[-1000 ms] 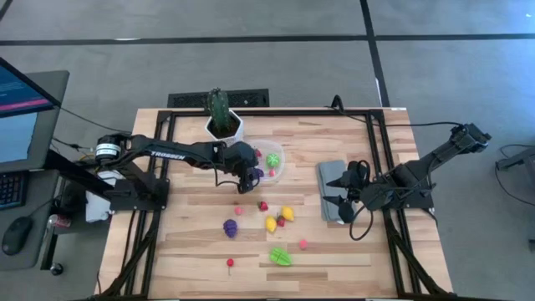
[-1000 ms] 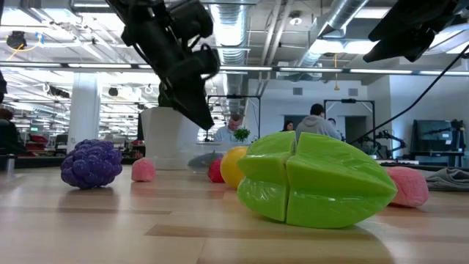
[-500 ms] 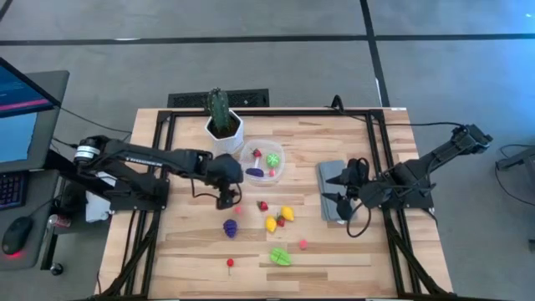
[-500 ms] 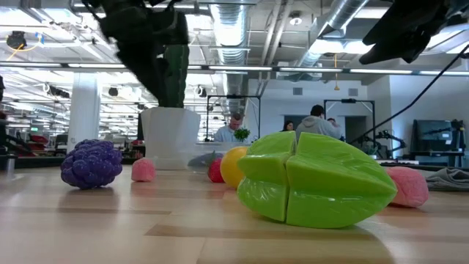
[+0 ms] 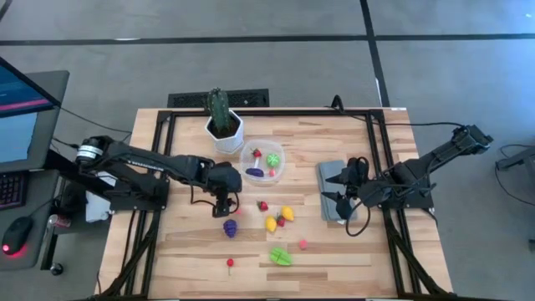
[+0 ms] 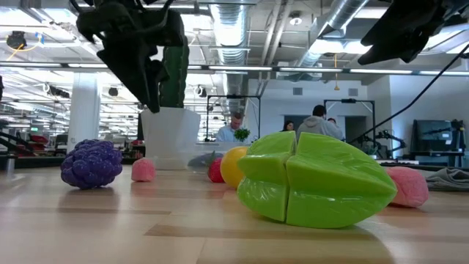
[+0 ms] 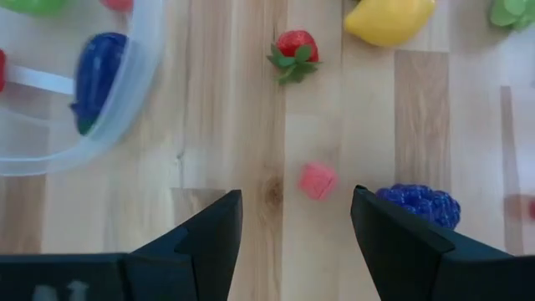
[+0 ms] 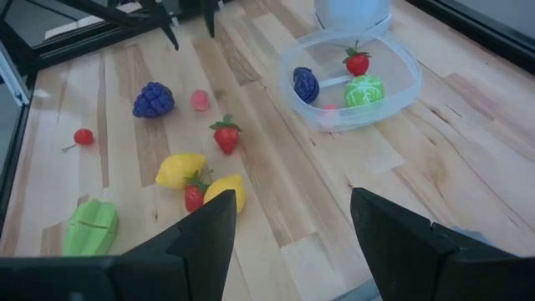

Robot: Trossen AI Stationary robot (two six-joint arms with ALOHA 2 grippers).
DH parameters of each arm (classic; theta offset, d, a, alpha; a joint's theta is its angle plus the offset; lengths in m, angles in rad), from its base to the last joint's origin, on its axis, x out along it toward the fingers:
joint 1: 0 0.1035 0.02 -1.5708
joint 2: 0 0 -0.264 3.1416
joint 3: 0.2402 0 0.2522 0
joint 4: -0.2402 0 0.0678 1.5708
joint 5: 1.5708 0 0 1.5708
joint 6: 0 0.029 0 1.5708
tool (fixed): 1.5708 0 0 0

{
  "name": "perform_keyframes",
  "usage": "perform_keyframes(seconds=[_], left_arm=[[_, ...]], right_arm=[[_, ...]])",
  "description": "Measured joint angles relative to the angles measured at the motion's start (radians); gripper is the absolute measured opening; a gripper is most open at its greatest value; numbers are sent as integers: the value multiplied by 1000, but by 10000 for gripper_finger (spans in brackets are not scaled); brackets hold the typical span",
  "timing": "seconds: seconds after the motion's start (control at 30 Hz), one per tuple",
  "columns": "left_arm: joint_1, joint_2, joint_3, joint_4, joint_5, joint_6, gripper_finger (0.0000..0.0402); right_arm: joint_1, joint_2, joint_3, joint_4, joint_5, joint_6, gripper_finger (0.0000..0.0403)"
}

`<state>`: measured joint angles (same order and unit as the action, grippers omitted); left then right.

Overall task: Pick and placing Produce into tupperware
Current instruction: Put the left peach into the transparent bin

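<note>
Left gripper: hovering over the pink piece, jaws spread wide, gripping nothing.
Right gripper: waiting over the grey cloth, jaws spread, empty.
Tupperware: sitting beside the white pot, already holding a purple, a green and some red pieces.
Pink piece: lying on bare wood just beside the grapes; looking tiny, light and probably hard and slick, so I'm judging it wants a centred pinch across its flat sides.
In the way: grapes close on one side, strawberry and lemon a little farther off.
Elsewhere: star fruit, cherry and another pink piece scattered well apart.
</note>
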<state>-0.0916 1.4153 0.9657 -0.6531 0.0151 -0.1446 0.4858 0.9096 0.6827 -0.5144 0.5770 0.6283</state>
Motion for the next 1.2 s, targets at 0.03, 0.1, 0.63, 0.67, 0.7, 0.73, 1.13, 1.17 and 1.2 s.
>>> perform_keyframes(seconds=[0.03,0.1,0.63,0.67,0.7,0.73,1.13,1.17,1.2], left_arm=[[-4,12,0,-3,3,-1,212],[-13,42,0,10,18,-1,212],[-29,195,0,95,77,-12,212],[-28,199,0,102,77,-12,212],[-28,204,0,112,77,-12,212],[-28,207,0,106,77,-12,212],[-28,292,0,135,116,-15,212],[-28,295,0,130,116,-15,212],[-28,296,-1,132,117,-15,212]], right_arm=[[0,0,0,0,0,0,260],[0,0,0,6,0,0,260],[2,7,0,18,0,1,260],[2,8,0,18,0,1,260],[2,12,0,22,0,1,260],[2,14,0,24,0,1,260],[3,14,0,25,0,3,260],[3,14,0,28,0,3,260],[3,14,0,29,0,3,260]])
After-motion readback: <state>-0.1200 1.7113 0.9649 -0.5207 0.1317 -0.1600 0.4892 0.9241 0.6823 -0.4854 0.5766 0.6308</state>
